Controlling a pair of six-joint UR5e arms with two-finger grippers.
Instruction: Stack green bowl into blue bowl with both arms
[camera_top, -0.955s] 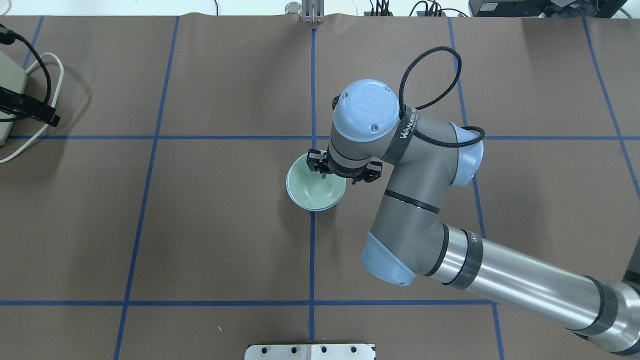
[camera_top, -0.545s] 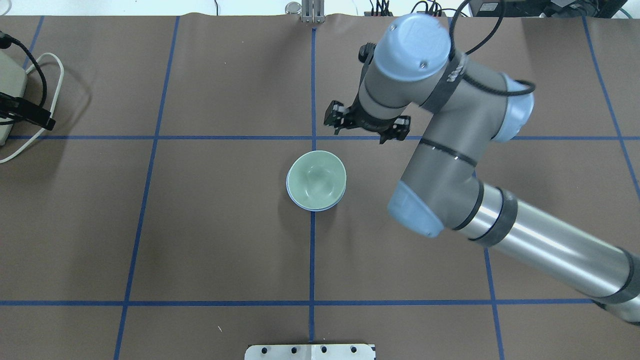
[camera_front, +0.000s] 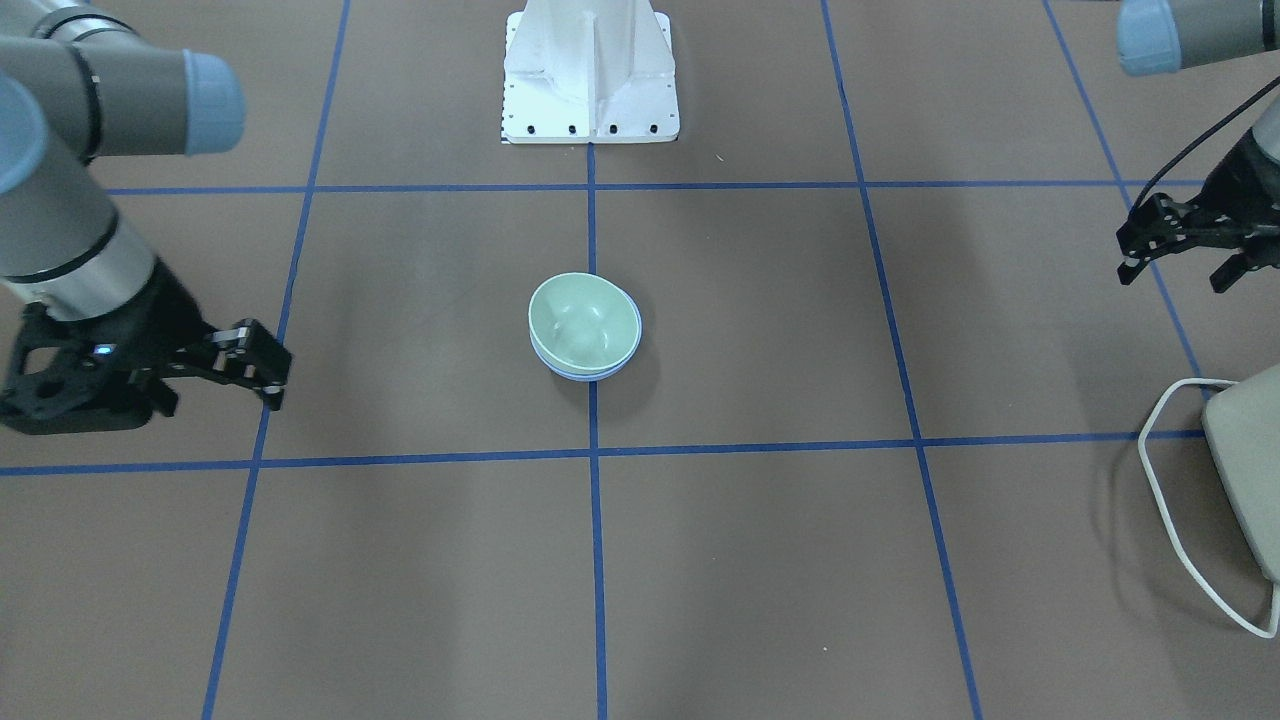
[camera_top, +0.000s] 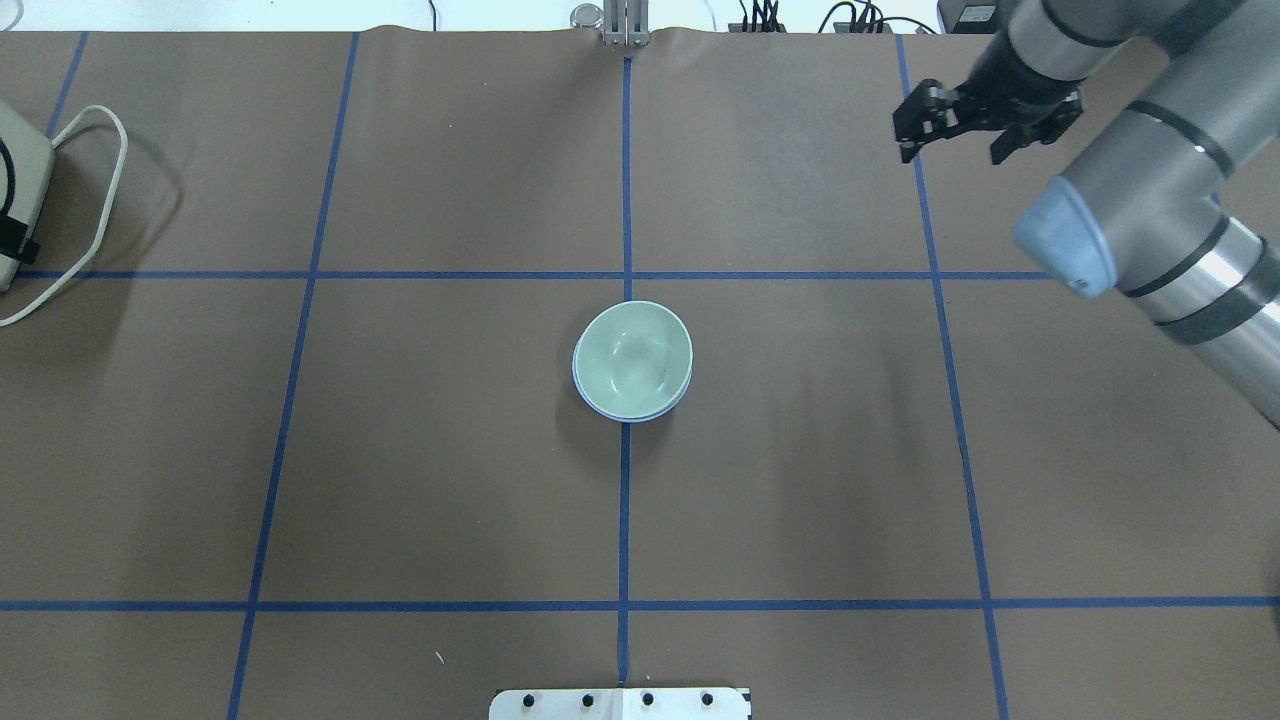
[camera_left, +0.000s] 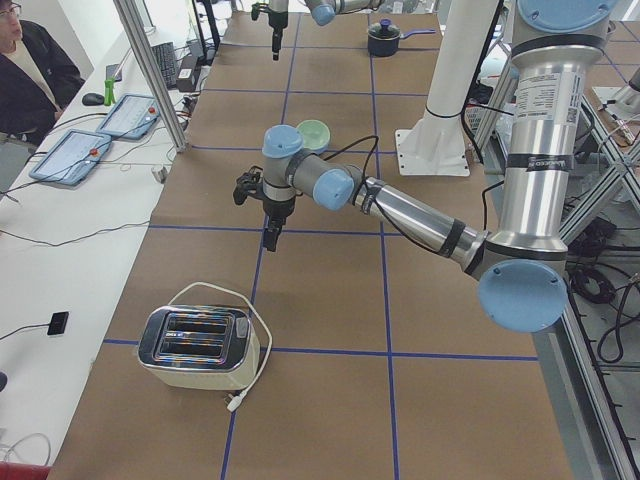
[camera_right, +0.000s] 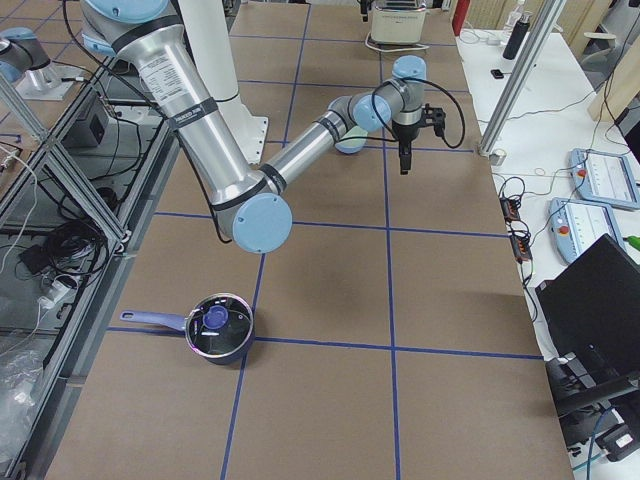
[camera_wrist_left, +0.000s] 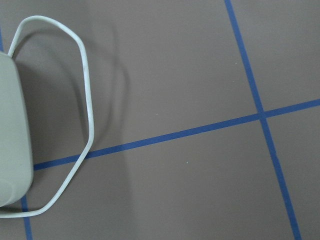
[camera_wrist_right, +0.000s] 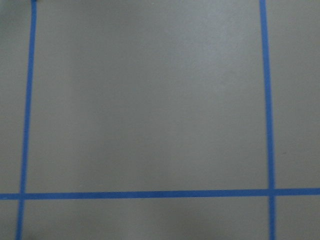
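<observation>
The green bowl (camera_top: 632, 352) sits nested inside the blue bowl (camera_top: 594, 404) at the table's centre, and only the blue bowl's rim shows beneath it. The stack also shows in the front view, green bowl (camera_front: 583, 318) over blue bowl (camera_front: 585, 375). My right gripper (camera_top: 951, 153) is open and empty, raised far to the front right of the bowls; it also shows in the front view (camera_front: 200, 395). My left gripper (camera_front: 1172, 280) is open and empty, raised far to the left of the bowls, above the toaster's side of the table.
A cream toaster (camera_top: 14, 190) with a white cord (camera_top: 105, 190) stands at the table's left end, below my left gripper. The white base pedestal (camera_front: 590, 75) stands at the robot's side. A dark pot (camera_right: 218, 325) sits far off at the right end.
My right gripper let go of the green bowl, rose and swung away to the front right. The green bowl stays nested in the blue bowl. My left gripper drew further off the left edge.
</observation>
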